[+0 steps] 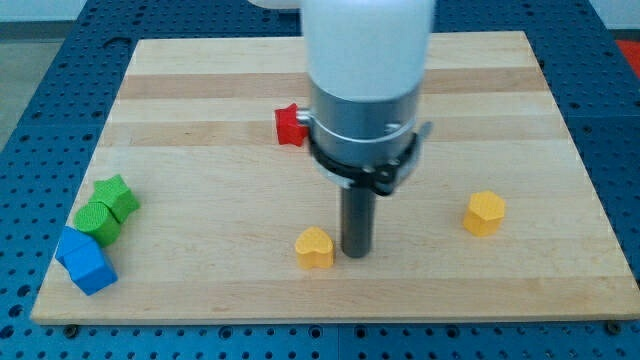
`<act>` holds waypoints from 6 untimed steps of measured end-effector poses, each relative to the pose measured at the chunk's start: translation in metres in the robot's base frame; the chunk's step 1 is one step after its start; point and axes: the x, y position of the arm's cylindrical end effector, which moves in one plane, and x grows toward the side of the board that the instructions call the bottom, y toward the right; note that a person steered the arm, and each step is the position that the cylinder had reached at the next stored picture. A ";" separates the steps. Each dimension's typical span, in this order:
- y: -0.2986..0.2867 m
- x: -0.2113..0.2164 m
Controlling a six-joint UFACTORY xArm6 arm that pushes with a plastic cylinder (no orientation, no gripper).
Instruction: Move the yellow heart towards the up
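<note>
The yellow heart [315,247] lies on the wooden board [200,100] near the view's bottom, a little left of centre. My tip [356,252] rests on the board just to the right of the heart, nearly touching its right side. The rod rises from there into the grey and white arm body [366,80] that fills the upper middle of the view.
A yellow hexagon block [484,213] sits at the right. A red block [290,125] is partly hidden behind the arm at upper centre. Two green blocks [107,207] and two blue blocks [84,260] cluster at the lower left near the board's edge.
</note>
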 end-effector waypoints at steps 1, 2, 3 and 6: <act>0.012 0.033; -0.023 0.039; -0.048 0.019; -0.096 -0.071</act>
